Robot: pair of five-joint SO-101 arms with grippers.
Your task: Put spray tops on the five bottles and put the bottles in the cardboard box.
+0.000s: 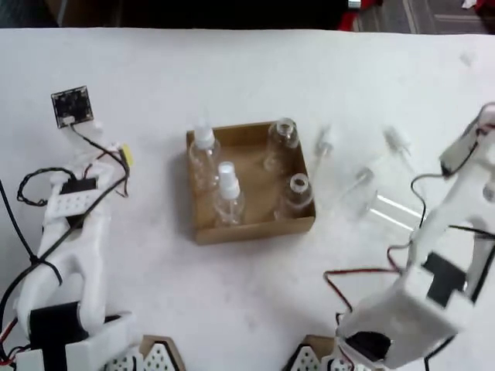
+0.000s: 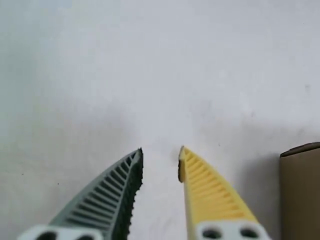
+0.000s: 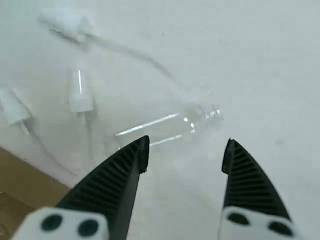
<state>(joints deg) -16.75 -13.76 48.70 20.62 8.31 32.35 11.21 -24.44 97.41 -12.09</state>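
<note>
The cardboard box (image 1: pixel 203 226) sits mid-table with several clear bottles standing in it. Two wear white spray tops (image 1: pixel 205 137) (image 1: pixel 227 176); two are bare-necked (image 1: pixel 285 141) (image 1: pixel 297 193). One more clear bottle (image 1: pixel 377 205) (image 3: pixel 170 127) lies on its side on the table right of the box. Three loose spray tops (image 3: pixel 67 22) (image 3: pixel 80 92) (image 3: pixel 12 105) lie near it. My right gripper (image 3: pixel 185 152) hovers open just above the lying bottle, holding nothing. My left gripper (image 2: pixel 160 155) is left of the box over bare table, open a little and empty.
The left arm (image 1: pixel 73 209) stands left of the box, the right arm (image 1: pixel 448 224) at the right edge with loose wires around it. A box corner (image 2: pixel 300 190) lies close to the left gripper. The small black circuit board (image 1: pixel 71 106) at the far left is the left arm's wrist camera.
</note>
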